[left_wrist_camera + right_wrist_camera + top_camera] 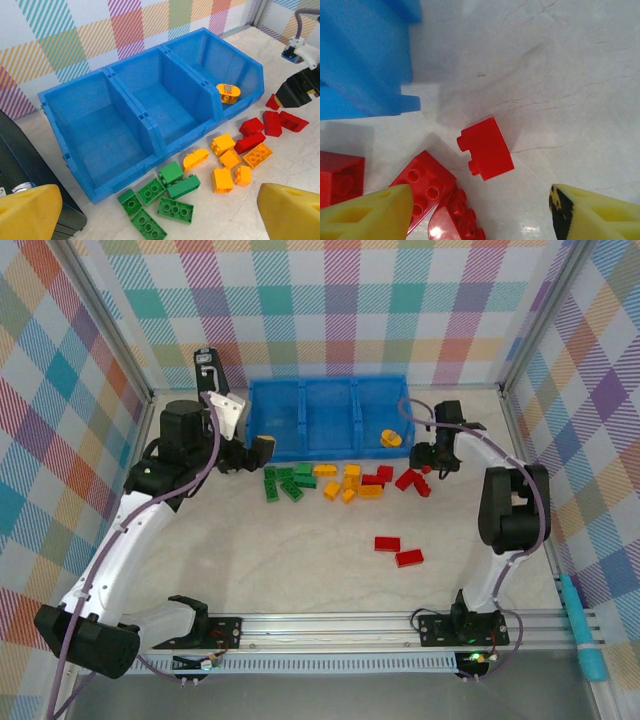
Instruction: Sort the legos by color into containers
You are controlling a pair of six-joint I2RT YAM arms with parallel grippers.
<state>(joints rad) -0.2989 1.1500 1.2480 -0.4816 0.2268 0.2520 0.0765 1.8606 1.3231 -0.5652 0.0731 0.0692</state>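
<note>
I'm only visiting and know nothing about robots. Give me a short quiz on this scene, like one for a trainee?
1. True or false: all three compartments of the blue tray are empty.
2. The right end effector hovers over legos of which colour? A green, B red, C yellow.
3. How many stray red bricks lie off by themselves on the table?

Key: 1 false, a yellow-orange piece lies in one end compartment; 2 B; 3 two.
</note>
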